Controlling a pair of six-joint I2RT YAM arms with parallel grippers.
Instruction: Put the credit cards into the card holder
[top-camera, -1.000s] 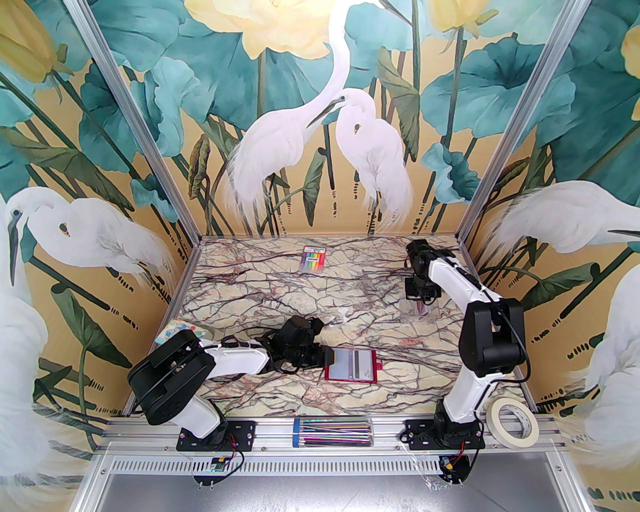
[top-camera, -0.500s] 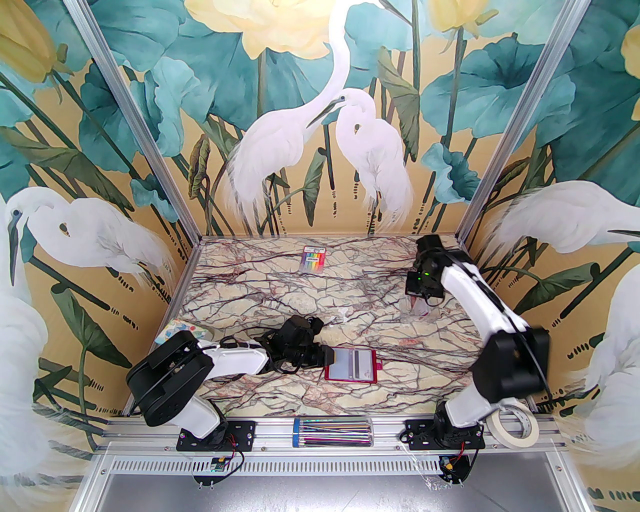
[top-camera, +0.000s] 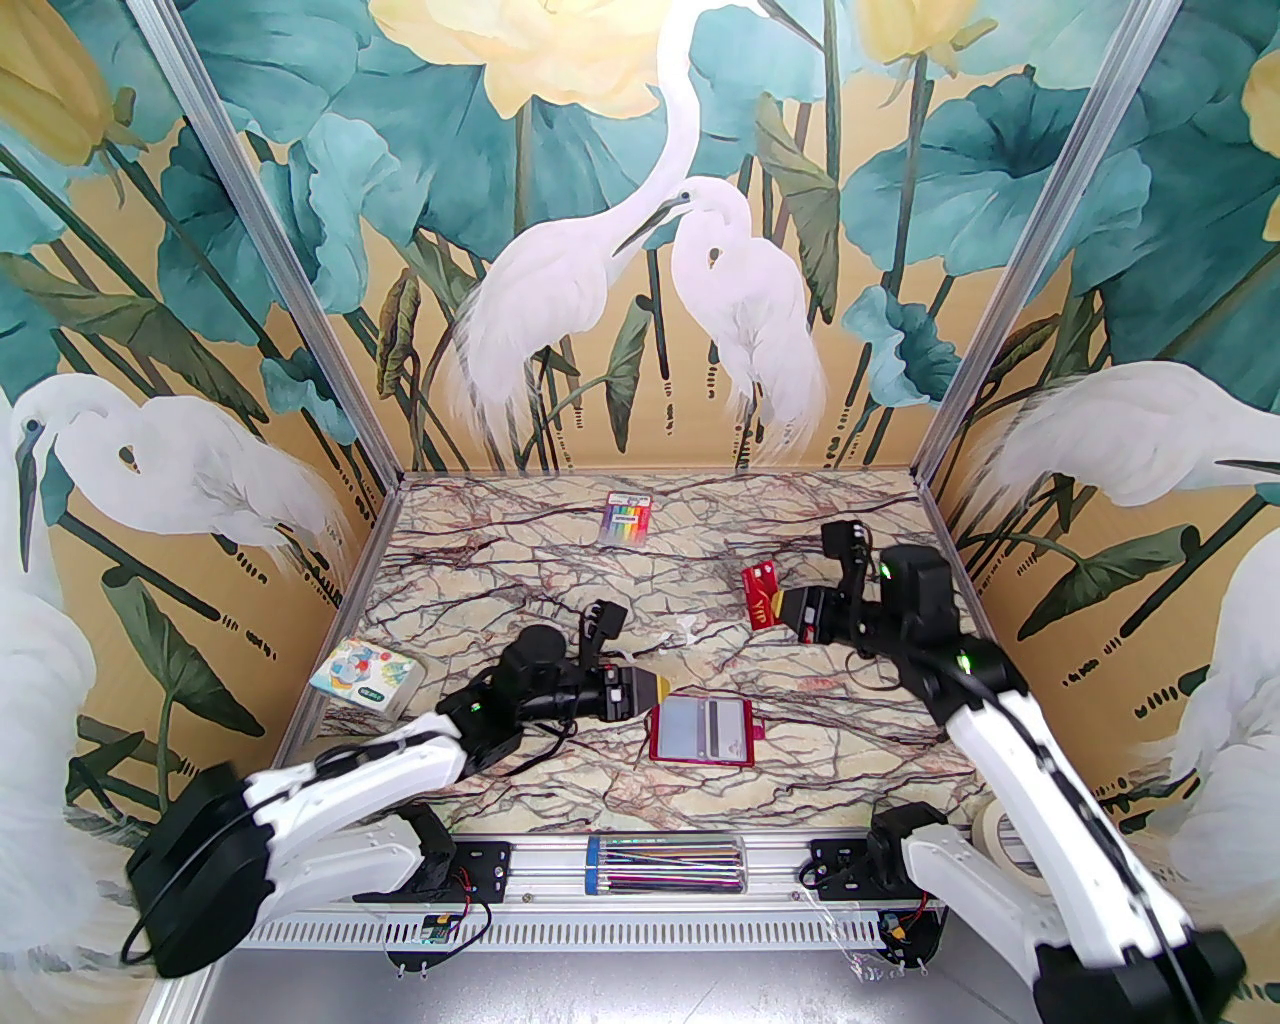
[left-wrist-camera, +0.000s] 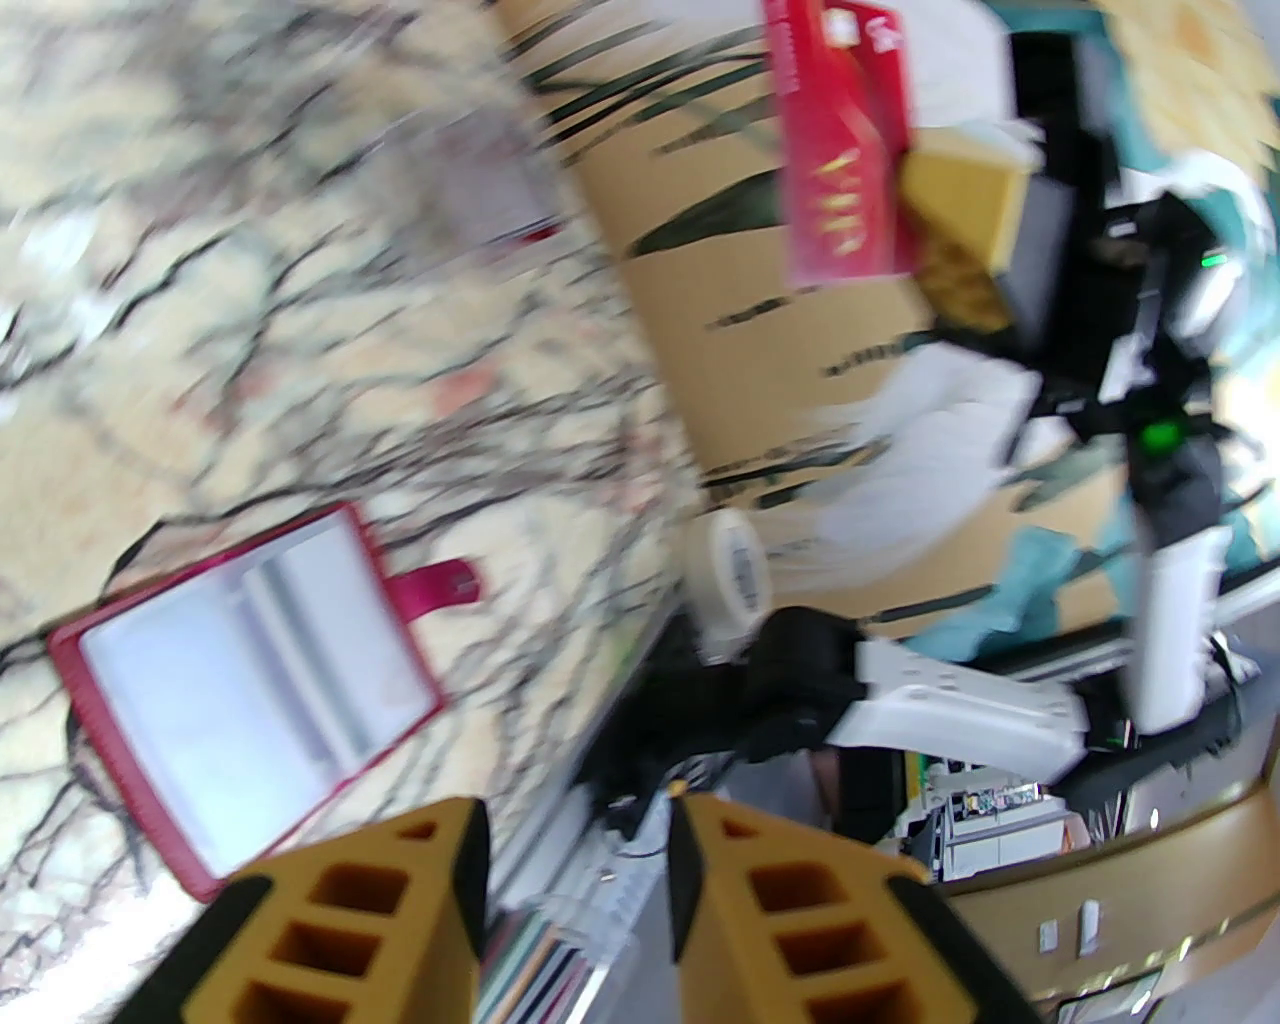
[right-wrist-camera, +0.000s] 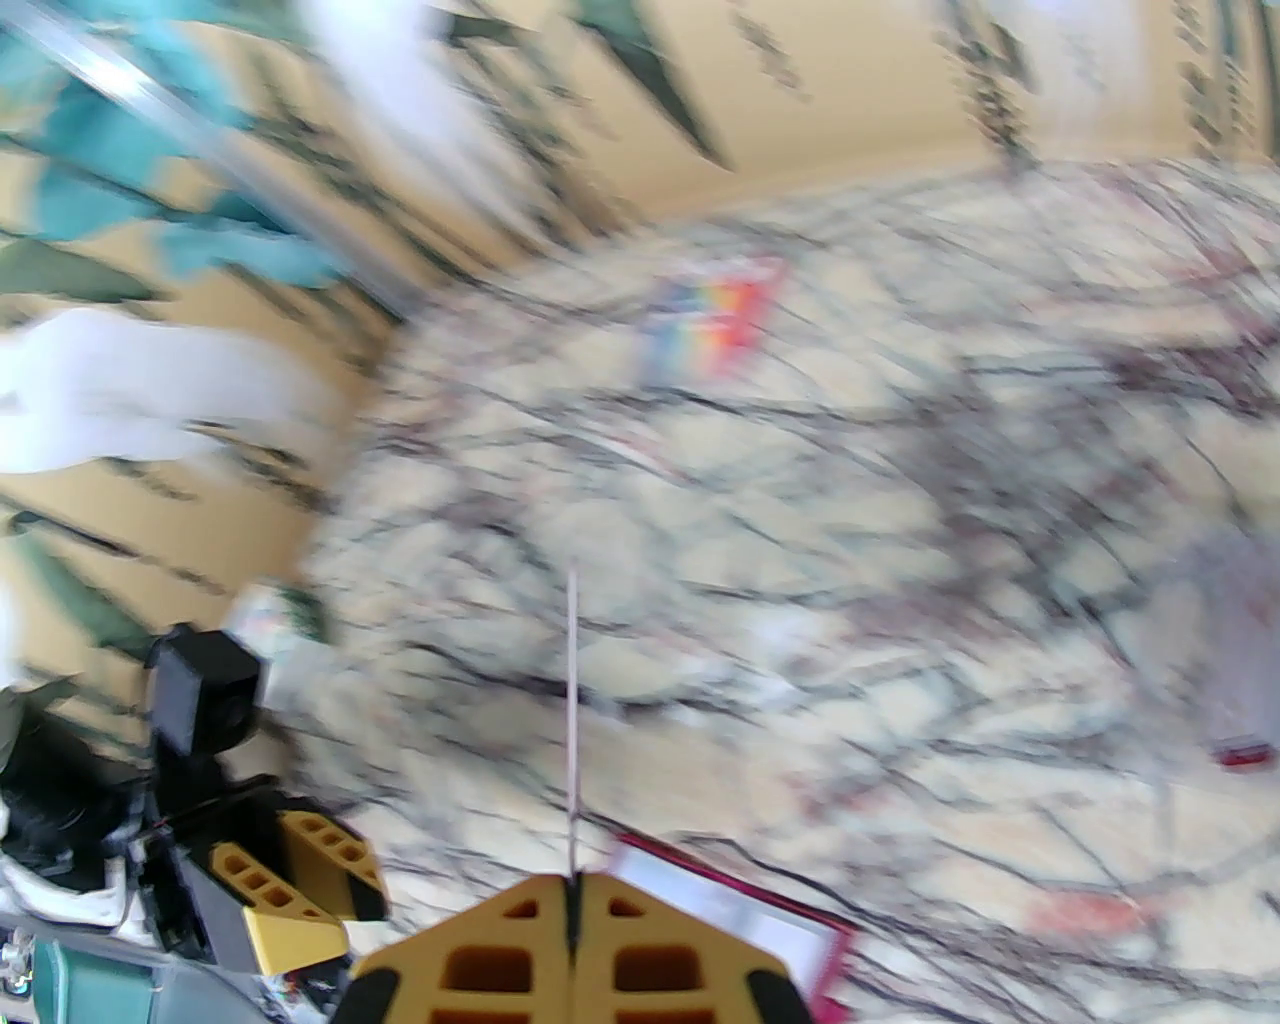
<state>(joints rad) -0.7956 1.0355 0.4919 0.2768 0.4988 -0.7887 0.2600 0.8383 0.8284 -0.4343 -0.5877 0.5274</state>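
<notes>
**Worktop** (top-camera: 560, 600): marbled surface on which all loose items are carried.

**Right gripper** (top-camera: 797, 612): held above the far right of the worktop. It is clamped on one end of the credit card, the rest of which projects toward the left.

**Left gripper** (top-camera: 658, 692): raised well above the worktop, near the left edge of the card holder. The fingers are parted and nothing is held between them.

**Clear box of pens** (top-camera: 665, 862): laid on the front rail, apart from the work.

**Card holder** (top-camera: 738, 746): dark red, lying open and flat near the front centre, pale sleeves upward, snap tab to the right. It is not pinned by either gripper.

**Tape roll** (left-wrist-camera: 735, 575): at the near right corner.

**Patterned square** (top-camera: 362, 672): at the left edge.

**Rainbow-striped pack** (top-camera: 626, 519): at the far centre.

**Credit card** (top-camera: 765, 598): red with gold lettering, carried in the air, well apart from the card holder.

**Hazards, as judged:**
- The card may be pivoted or dropped in transit, since only one end is gripped.
- The unrestrained card holder may be pushed along the worktop by the inserting stroke.
- The card edge may be caught on a flat sleeve mouth.
- The two grippers may be brought into contact over the holder.
</notes>
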